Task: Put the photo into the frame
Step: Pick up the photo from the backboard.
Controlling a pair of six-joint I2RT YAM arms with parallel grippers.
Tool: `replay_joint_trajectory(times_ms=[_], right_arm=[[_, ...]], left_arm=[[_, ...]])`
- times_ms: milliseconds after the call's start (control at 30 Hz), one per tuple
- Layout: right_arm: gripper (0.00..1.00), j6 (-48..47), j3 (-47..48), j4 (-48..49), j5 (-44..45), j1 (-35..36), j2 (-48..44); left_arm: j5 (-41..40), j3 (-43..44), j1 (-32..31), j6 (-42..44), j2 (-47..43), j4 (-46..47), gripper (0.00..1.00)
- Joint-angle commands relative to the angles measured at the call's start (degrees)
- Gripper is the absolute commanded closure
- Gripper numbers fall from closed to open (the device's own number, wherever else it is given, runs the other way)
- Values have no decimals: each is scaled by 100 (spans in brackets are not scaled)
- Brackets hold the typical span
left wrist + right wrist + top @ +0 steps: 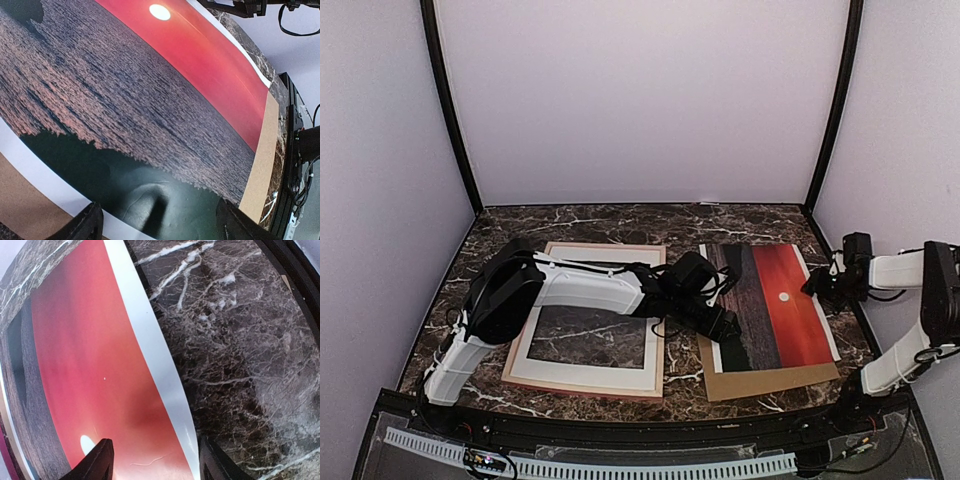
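Far left on the bench (620, 222), frame (585, 377) lying flat, marble visible through its opening. Left arm (580, 285) stretched across it, left jaws spread wide over the dark edge of the photo (780, 300). Photo picture-up on 1 brown backing board (770, 378), right of the frame. Far right, right jaws apart over the photo's white border.

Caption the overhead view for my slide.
Sunset photo face-up on brown board, frame alongside; left pincer and right pincer open at photo's edges.
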Motion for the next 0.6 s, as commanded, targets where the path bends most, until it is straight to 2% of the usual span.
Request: replay_joint_trajectory(times_ms=[0, 333, 567], right_arm=[[43, 24, -106, -220, -391, 15, -226], [54, -5, -109, -286, -497, 17, -386], [56, 48, -239, -54, -985, 15, -493]], left_arm=[[4, -125, -1, 39, 65, -279, 20], [-31, -114, -1, 48, 50, -338, 21], [-68, -143, -1, 41, -21, -348, 21]])
